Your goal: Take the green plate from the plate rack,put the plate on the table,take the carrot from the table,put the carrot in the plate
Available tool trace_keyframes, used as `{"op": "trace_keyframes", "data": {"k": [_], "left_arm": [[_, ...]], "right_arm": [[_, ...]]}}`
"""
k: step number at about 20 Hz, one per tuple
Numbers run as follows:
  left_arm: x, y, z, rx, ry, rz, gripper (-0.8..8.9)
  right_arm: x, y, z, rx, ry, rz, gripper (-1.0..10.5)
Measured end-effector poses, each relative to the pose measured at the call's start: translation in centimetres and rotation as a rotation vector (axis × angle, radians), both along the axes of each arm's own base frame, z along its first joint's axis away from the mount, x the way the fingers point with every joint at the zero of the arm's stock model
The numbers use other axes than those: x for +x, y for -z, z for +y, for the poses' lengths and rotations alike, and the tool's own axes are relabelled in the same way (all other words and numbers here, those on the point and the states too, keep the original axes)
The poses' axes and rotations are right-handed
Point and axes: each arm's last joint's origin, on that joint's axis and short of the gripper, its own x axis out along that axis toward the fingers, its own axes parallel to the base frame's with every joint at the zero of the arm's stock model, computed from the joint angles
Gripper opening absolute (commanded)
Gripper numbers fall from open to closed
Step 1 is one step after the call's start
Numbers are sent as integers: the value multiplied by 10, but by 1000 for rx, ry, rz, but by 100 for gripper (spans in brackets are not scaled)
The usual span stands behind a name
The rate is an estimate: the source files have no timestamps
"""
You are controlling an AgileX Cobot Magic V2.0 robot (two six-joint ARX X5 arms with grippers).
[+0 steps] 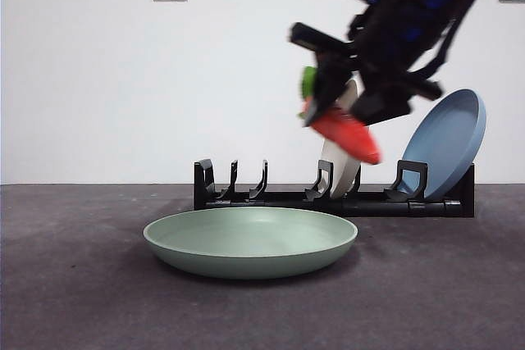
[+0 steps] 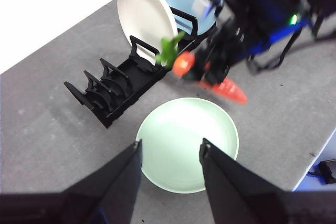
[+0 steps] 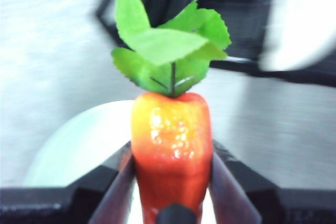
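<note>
Carrot (image 1: pixel 346 133) hangs in the air, tilted tip-down, above the far right rim of your green plate (image 1: pixel 250 241), clamped between the jaws of your right gripper (image 3: pixel 172 182). That plate lies flat on the table (image 1: pixel 74 293), just in front of the plate rack (image 1: pixel 328 194). Your left gripper (image 2: pixel 170 153) hovers off to the side of the plate, jaws spread and holding nothing.

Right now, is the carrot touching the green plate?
Apart. The front view shows the carrot, held in the right pincer, in the air with a clear gap above the green plate on the table.
</note>
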Motion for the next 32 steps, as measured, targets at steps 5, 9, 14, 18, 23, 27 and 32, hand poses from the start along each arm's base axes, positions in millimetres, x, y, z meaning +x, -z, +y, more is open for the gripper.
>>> {"op": "trace_keyframes", "data": {"k": [5,9,14,18,23,27,32], "left_arm": [[0,0,0,0,0,0,188],[0,1,0,7,0,4,188],[-1,2,1,24,0,14,188],[-1,2,1,26,0,15,187],[-1,3,1,31,0,18,188],[-1,3,2,33,0,19,188],[-2,6,3,60,0,35,188]], "right_arm": [[-2,31,44,40,-81,14,-13],[1,70,63,-16,-109,97,-13],[5,92,64,-45,-97,151,-12],[5,92,64,-50,-97,158,392],[2,87,65,-38,-121,167,545],[-9,46,56,-8,-124,130,540],[-59,-31,12,-60,-167,114,539]]}}
